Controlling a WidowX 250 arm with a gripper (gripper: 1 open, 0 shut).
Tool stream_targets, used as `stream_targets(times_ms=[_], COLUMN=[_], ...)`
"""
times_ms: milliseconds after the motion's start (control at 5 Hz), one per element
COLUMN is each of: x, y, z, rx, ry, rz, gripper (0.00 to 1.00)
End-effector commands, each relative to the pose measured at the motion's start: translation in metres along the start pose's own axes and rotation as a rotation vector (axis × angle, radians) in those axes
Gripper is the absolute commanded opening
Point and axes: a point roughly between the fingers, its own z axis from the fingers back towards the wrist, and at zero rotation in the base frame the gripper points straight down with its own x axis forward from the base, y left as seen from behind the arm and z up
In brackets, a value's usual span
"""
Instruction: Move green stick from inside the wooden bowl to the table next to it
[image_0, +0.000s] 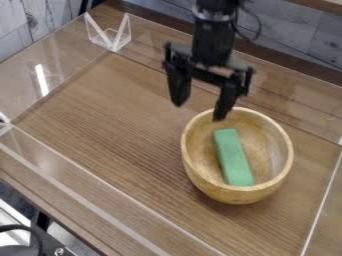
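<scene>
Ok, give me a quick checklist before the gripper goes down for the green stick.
1. Gripper open: ok, jaws spread wide.
2. Gripper empty: ok, nothing between the fingers.
3. Stick in the bowl: ok, lying flat on its floor.
4. Gripper over the stick: not ok, it hangs above the bowl's far rim.
5. Table beside the bowl free for placing: ok.
6. Jaws aligned across the stick's width: cannot tell.

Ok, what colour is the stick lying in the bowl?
Bright green, plain with no pattern. The stick shows clearly in the camera view, inside the tan bowl.
</scene>
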Motion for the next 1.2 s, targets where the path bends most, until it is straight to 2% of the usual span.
stream_targets(times_ms=[0,400,1000], x=[-0.003,-0.008,0.002], y=[-0.013,-0.036,-0.044], z=[0.005,-0.011,-0.032], rx=[-0.024,-0.045,-0.075], ry=[-0.088,-0.122,-0.178], rz=[0.035,0.062,0.084], gripper=[1.0,1.0,1.0])
